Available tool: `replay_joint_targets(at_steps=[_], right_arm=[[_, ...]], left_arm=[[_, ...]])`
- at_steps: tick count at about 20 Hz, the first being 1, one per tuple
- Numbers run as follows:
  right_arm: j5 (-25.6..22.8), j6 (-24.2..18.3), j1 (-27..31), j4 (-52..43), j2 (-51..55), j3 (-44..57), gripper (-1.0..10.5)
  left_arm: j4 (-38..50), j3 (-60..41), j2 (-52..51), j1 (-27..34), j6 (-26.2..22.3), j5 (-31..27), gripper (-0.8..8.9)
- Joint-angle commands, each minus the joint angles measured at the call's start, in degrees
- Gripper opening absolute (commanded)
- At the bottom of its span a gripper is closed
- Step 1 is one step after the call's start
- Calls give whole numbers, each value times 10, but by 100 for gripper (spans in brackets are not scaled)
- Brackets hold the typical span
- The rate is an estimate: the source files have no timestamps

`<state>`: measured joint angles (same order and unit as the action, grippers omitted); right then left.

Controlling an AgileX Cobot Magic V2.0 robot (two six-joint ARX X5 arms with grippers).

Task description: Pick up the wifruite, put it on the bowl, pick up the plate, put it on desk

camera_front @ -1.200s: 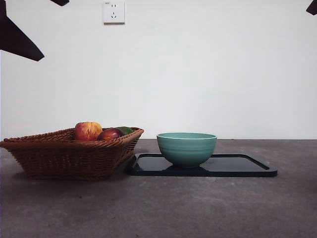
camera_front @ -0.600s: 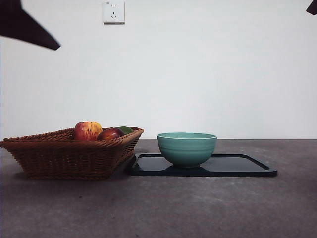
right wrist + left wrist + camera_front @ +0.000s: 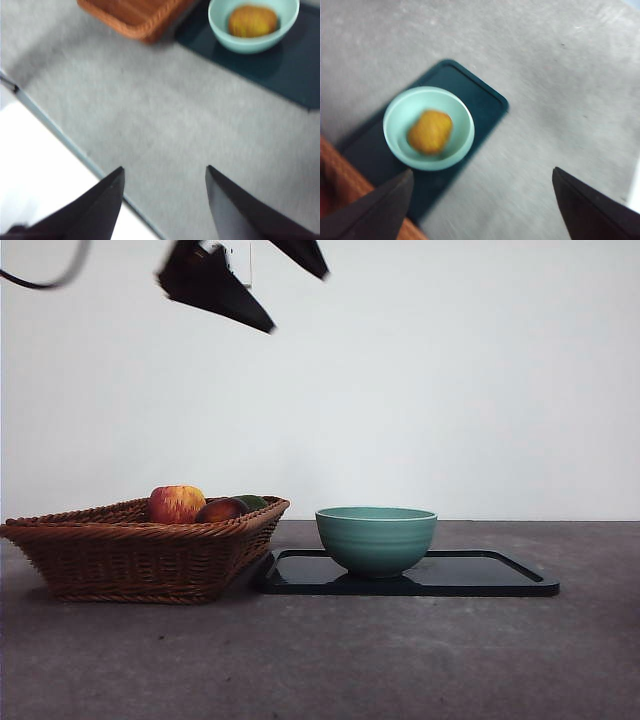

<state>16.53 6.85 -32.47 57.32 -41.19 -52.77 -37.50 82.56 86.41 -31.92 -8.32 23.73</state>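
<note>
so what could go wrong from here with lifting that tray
The bowl with the wifruite inside sits on the dark tray, so tilting the tray could slide or tip it. The tray's end lies close to the basket, leaving the open left hand little room there.

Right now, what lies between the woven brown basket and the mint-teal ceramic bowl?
Only the near end of the flat dark tray under the mint-teal ceramic bowl; the woven brown basket reaches its edge. The front view shows this.

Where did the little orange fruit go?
The wifruite lies inside the mint-teal bowl, which stands on the dark tray beside the wicker basket. The front view hides it behind the bowl's wall.
</note>
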Motion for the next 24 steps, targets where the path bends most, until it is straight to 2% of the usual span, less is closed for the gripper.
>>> replay_joint_targets(at_steps=[1,3,10,15,24], right_arm=[[7,-5,-4,18,6,-4,258],[21,-4,-4,29,21,-4,258],[21,18,-4,69,85,-4,258],[21,28,-4,84,112,-4,257],[21,28,-4,109,115,-4,258]], left_arm=[[4,56,68,-4,-36,-7,431],[12,90,119,-9,-55,-28,431],[49,143,234,-22,-137,-83,433],[96,143,286,-34,-153,-88,433],[121,143,344,-49,-177,-104,431]])
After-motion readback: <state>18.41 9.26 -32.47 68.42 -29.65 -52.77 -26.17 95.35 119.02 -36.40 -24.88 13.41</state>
